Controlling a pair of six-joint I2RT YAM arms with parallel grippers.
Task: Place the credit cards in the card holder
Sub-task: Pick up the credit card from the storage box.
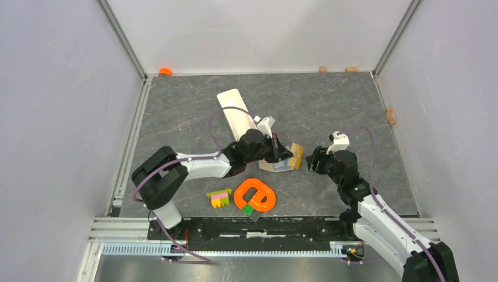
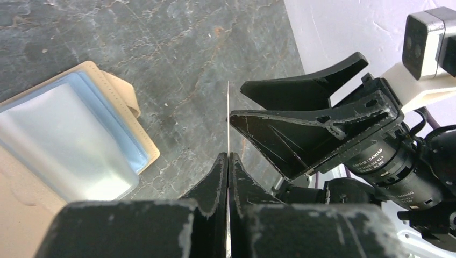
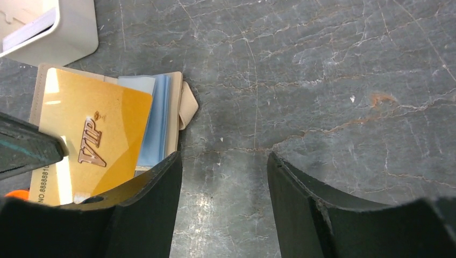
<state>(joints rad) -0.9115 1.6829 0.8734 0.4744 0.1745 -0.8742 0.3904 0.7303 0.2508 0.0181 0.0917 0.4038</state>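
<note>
The orange-gold credit card [image 3: 91, 140], stamped VIP, is pinched in my shut left gripper [image 1: 286, 154] and hangs tilted over the open beige card holder [image 1: 277, 167]. In the left wrist view the card [image 2: 228, 118] shows edge-on, a thin line rising from the closed jaws [image 2: 228, 157], with the card holder [image 2: 121, 102] lying open to the left. Light blue [image 3: 158, 115] shows inside the holder; whether that is a card or a sleeve I cannot tell. My right gripper [image 3: 223, 161] stands open just right of the holder with only bare table between its fingers.
A long white tray [image 1: 238, 114] lies behind the holder. An orange ring toy [image 1: 255, 195], pink-yellow-green bricks [image 1: 219, 198] and a small green brick [image 1: 249, 208] sit near the front. Grey walls enclose the table on three sides.
</note>
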